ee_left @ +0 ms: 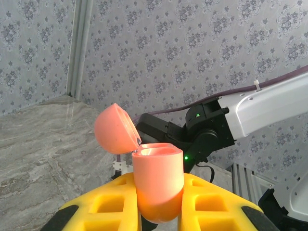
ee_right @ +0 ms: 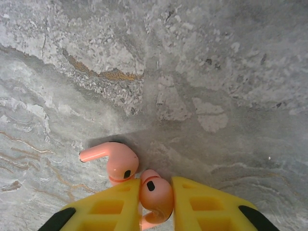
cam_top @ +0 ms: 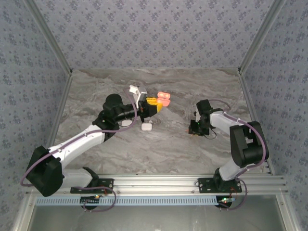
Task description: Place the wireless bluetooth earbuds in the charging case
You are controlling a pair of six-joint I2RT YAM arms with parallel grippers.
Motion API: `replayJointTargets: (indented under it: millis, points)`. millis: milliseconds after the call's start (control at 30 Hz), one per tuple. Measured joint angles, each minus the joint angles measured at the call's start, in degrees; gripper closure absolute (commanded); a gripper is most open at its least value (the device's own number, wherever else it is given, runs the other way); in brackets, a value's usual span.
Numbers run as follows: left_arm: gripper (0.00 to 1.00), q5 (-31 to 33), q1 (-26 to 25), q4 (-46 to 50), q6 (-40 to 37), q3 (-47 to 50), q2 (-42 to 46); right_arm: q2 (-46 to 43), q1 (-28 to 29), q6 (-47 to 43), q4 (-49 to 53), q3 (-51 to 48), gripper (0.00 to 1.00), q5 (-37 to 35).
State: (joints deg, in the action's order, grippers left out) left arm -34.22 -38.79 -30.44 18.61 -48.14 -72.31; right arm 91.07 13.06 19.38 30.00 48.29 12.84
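Holding case point(ee_left: 156, 178) mouth-up for loading, I had left gripper point(ee_left: 159, 207) clamped on it | right gripper point(ee_right: 156, 204) closing on one earbud point(ee_right: 155, 190), spare point(ee_right: 115, 161) lay just beside on table point(ee_right: 192, 72).

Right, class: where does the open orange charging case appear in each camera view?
Top external: orange case just above centre, at the left gripper tip.
Left wrist: bottom centre, lid open, clamped between yellow fingers.
Right wrist: grey marble table, with an orange earbud between the right gripper fingers.
Shared landmark: that table, in all three.
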Motion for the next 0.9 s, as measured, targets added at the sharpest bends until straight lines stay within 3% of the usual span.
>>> replayJointTargets:
  millis: [267, 467, 700, 900]
  points:
    - [1.0, 0.0, 0.0, 0.48, 0.04, 0.0, 0.0, -2.25, 0.0, -2.01, 0.22, 0.04, 0.8, -0.66]
    - [1.0, 0.04, -0.02, -0.33, 1.07, 0.92, 0.0, -13.53, 0.0, -5.42, -0.76, -0.28, 0.82, -0.72]
    - [1.0, 0.15, -0.02, -4.74, 4.63, 3.15, -0.9, -28.33, 0.26, -10.01, -7.69, -0.42, 0.82, 4.63]
    - [1.0, -0.98, 0.0, -8.57, 7.26, 3.15, -2.1, -32.72, 1.99, -13.6, -12.13, 3.78, 0.82, 9.99]
